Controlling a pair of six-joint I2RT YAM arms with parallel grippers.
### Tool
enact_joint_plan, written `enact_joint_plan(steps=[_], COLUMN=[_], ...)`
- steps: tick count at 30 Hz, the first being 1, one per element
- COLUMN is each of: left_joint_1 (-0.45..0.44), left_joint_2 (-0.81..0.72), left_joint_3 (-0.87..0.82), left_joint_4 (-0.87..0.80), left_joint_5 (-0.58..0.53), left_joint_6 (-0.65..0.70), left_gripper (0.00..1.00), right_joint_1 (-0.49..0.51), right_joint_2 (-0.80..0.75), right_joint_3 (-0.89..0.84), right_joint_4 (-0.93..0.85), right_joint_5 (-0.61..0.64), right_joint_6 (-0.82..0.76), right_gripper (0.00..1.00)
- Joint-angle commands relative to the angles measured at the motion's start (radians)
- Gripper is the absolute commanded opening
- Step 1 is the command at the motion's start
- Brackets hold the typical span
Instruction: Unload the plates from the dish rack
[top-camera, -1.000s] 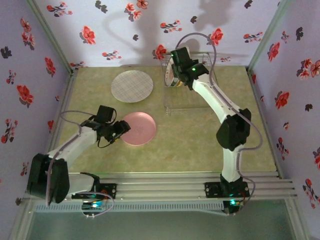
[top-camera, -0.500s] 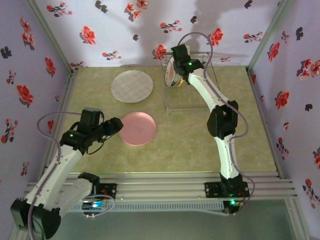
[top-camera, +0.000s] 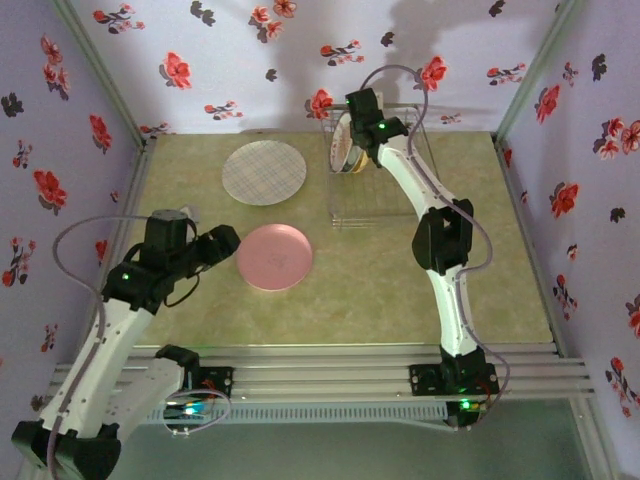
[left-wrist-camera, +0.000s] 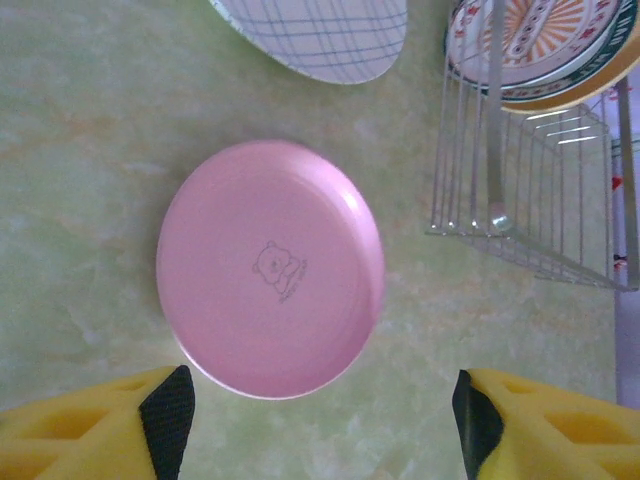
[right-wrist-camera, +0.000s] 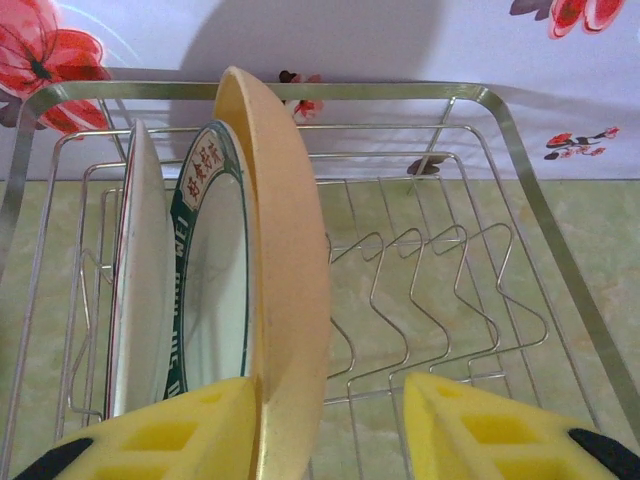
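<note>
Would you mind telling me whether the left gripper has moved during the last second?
Yes: the left gripper has drawn back leftward, away from the pink plate.

Lavender paper printed with red and dark flowers covered the back wall (top-camera: 250, 60), the left wall (top-camera: 50, 150) and the right wall (top-camera: 600, 200). The worktop (top-camera: 380, 290) was a pale green-yellow marbled sheet. Silver rails (top-camera: 330, 362) ran along its lower edge. Soft shadows (top-camera: 430, 18) lay at the upper centre.
</note>
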Motion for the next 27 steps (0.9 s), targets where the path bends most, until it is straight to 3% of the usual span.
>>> enact_joint_plan(steps=[1, 11, 27], left_joint_1=[-0.002, -0.003, -0.002], left_joint_2=[-0.01, -0.018, -0.017], left_joint_3=[0.02, 0.009, 0.003], left_joint_4=[0.001, -0.001, 0.002], left_joint_5=[-0.023, -0.023, -0.023], left_joint_6=[0.039, 0.031, 0.033], left_gripper=[0.72, 0.72, 0.73], right_joint_1=[-0.005, -0.01, -0.017], right_joint_2=[0.036, 0.066, 0.075], right_joint_3=[0.039, 0.061, 0.074], right_joint_4=[0.03, 0.031, 0.022], right_joint_5=[-0.01, -0.016, 0.003], right_joint_6=[0.027, 0.054, 0.061], right_gripper=[0.47, 0.58, 0.36])
